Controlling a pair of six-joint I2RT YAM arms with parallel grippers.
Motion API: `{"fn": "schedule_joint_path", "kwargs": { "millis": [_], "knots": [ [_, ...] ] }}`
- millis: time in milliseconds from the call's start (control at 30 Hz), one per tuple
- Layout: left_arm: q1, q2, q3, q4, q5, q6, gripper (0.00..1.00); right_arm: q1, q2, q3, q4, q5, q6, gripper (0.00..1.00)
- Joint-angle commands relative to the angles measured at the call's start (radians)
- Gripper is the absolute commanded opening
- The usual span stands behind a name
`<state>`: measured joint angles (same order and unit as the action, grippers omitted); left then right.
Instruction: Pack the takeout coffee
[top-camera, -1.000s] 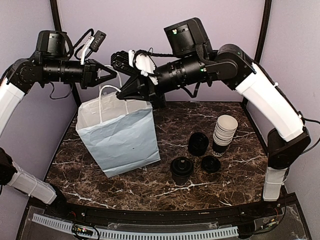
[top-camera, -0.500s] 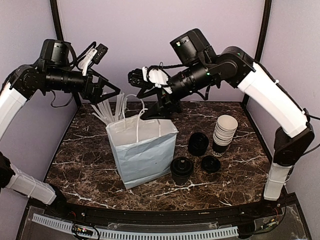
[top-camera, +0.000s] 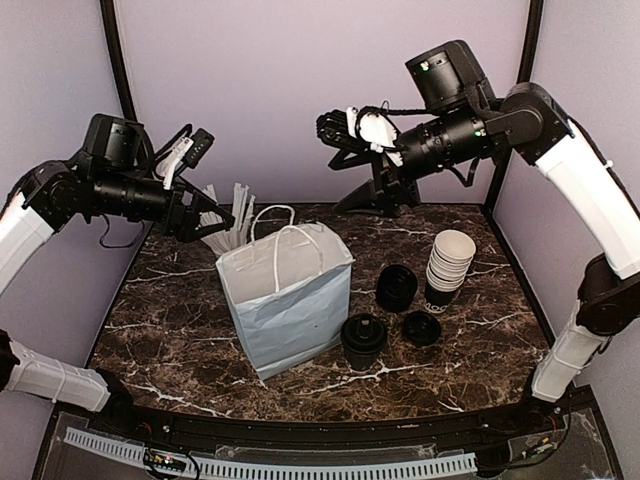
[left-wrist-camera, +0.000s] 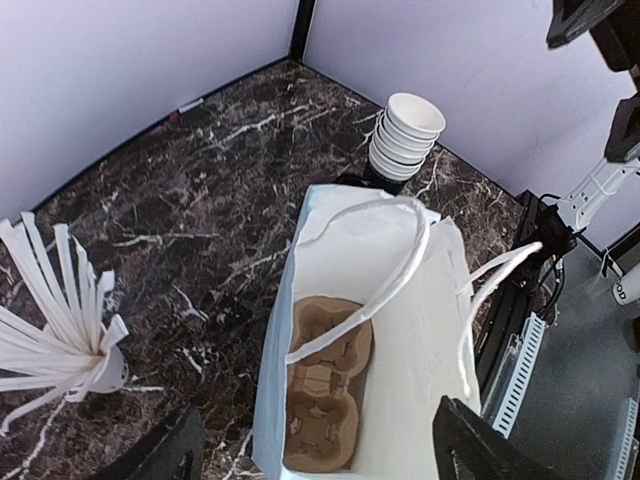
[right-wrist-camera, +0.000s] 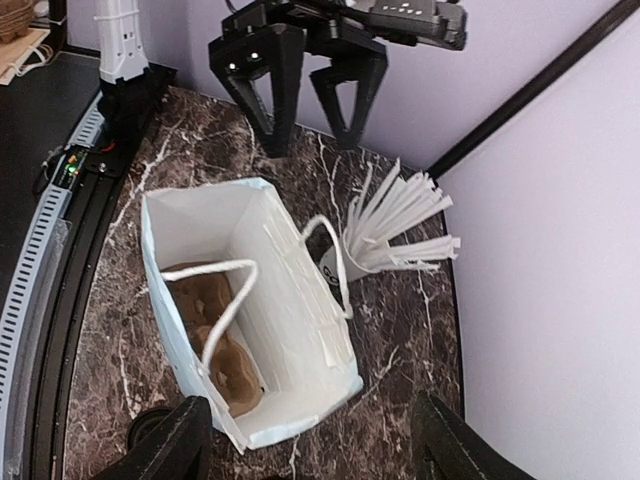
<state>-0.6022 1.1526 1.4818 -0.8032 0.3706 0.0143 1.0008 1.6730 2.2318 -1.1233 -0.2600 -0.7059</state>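
dark marbled desk (top-camera: 180, 340) first: nearest the arms' bases stands the takeout coffee (top-camera: 363, 340), black lid on, upright on the desk just right of the near corner of the paper bag (top-camera: 285, 305) — outside it, not in it. a loose black lid (top-camera: 421, 328) lies just right of the coffee. the paper bag, pale and upright, stands open with its white handles up, and a brown cardboard carrier (left-wrist-camera: 320, 400) lies flat in its bottom. behind the coffee sits another dark round piece (top-camera: 396, 287); cup or stacked lids, i cannot tell. beside that is a stack of white-rimmed cups (top-camera: 449, 262). farther back on the left, a cup of white straws (top-camera: 225, 220) fans out behind the bag. highest and farthest, the left hand (top-camera: 205, 225) hovers near the straws and the right hand (top-camera: 378, 195) hangs above the desk's back edge — both with fingers spread apart, gripping nothing.
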Motion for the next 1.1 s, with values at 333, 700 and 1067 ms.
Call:
{"fn": "schedule_joint_path", "kwargs": {
  "millis": [333, 700, 1067],
  "knots": [
    [0.005, 0.125, -0.075, 0.005, 0.095, -0.037, 0.42, -0.095, -0.138, -0.142, 0.051, 0.194, -0.009, 0.68],
    [0.004, 0.176, -0.083, -0.001, 0.057, 0.035, 0.29, -0.115, -0.122, -0.135, 0.06, 0.271, -0.036, 0.66],
    [0.004, 0.128, -0.025, -0.039, -0.034, 0.129, 0.0, -0.181, -0.166, -0.142, 0.138, 0.436, -0.085, 0.59]
  ]
}}
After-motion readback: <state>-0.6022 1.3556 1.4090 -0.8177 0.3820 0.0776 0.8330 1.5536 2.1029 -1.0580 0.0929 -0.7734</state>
